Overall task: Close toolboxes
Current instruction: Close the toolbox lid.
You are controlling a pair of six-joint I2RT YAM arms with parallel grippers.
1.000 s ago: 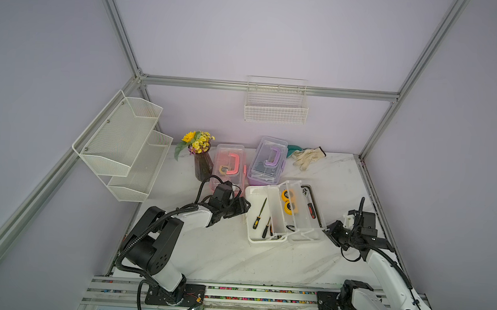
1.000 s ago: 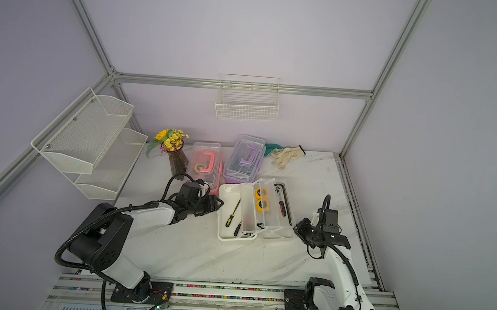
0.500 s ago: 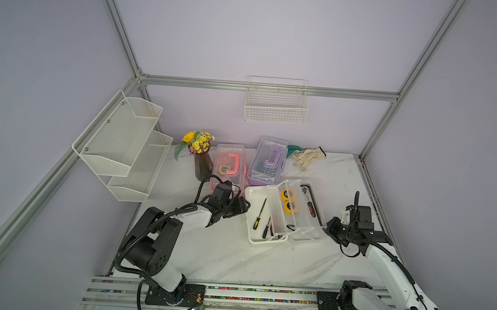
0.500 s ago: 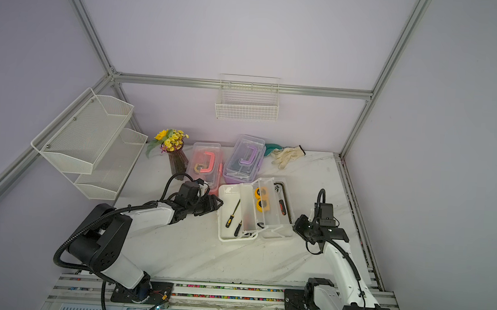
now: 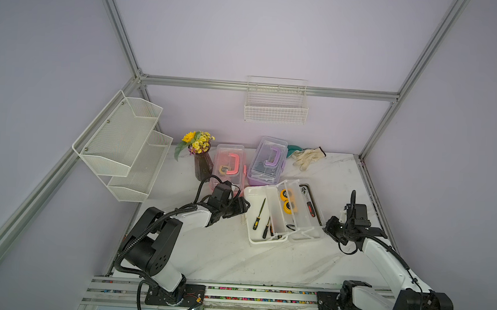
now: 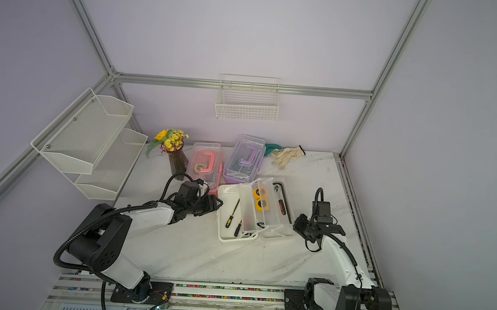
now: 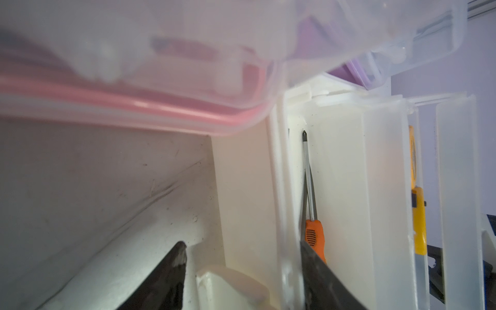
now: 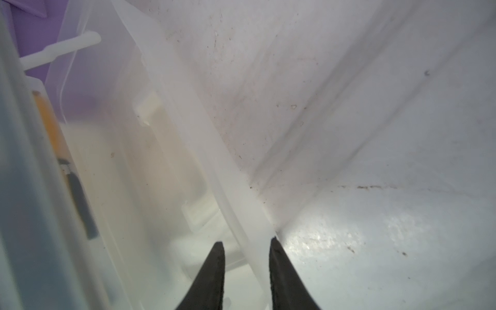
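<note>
While its clear lid is swung out to the right, the white toolbox sits open mid-table; the pink toolbox and purple toolbox just behind it have lids down.
L→R: two-tier shelf of white perforated mesh on the side wall. Dark ribbed vase with yellow flowers. Pink and purple boxes side by side, translucent lids, moulded D-handles. Left gripper: black tapered fingers set wide apart, straddling the white box's opaque side wall, one tip inside by an orange-handled screwdriver, not clamped. Right gripper: narrow gap, the lid's frosted rim runs between the tips; can't tell if it pinches. Tabletop: glossy white, grey-veined, scuffed.
</note>
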